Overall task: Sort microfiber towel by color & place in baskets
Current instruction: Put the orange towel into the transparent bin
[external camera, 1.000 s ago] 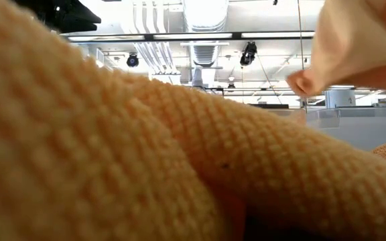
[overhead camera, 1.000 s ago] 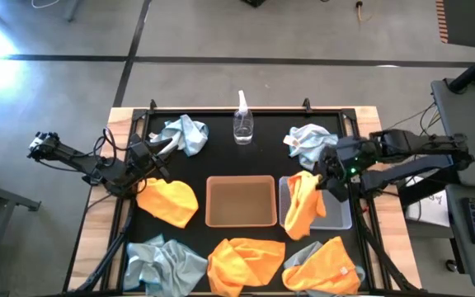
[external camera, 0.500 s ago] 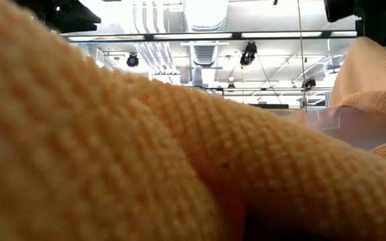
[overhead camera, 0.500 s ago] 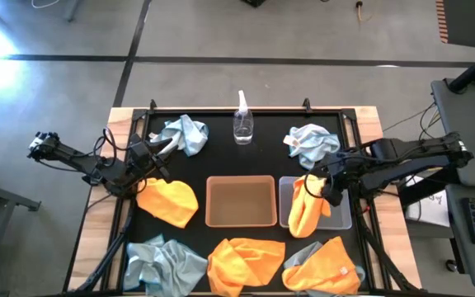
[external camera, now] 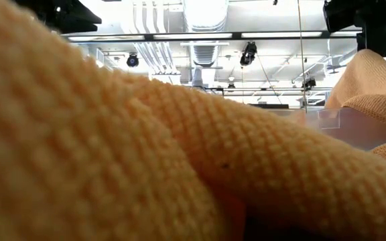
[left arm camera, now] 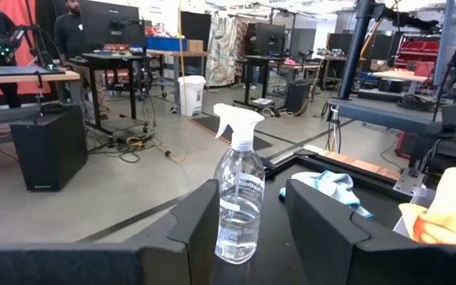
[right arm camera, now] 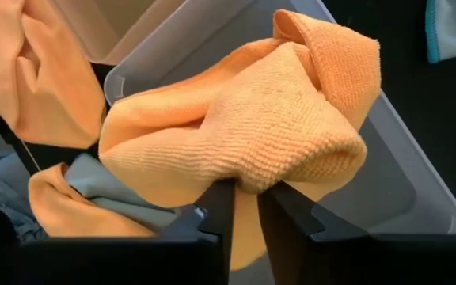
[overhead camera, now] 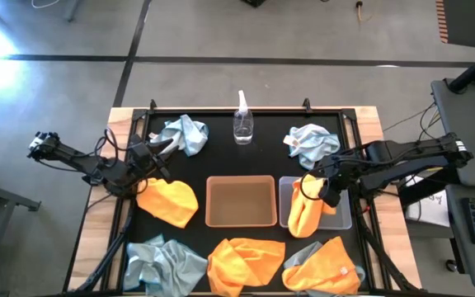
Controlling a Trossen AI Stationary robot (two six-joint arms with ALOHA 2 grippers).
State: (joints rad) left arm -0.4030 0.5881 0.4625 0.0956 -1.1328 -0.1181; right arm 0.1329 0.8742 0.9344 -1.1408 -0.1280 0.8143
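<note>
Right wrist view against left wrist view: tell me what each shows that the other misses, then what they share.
Only the right wrist view shows the right gripper shut on an orange towel over the translucent grey basket, with a corner of the tan basket. Only the left wrist view shows the open left gripper facing the spray bottle, and people in the room behind. Both catch that orange towel and a blue-grey towel.

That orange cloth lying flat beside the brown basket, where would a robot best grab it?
Probably from straight above, at a raised fold near the middle of the orange cloth. It lies spread and limp on the table, so its flat edges offer little to pinch. The left tool waits just beside it.
</note>
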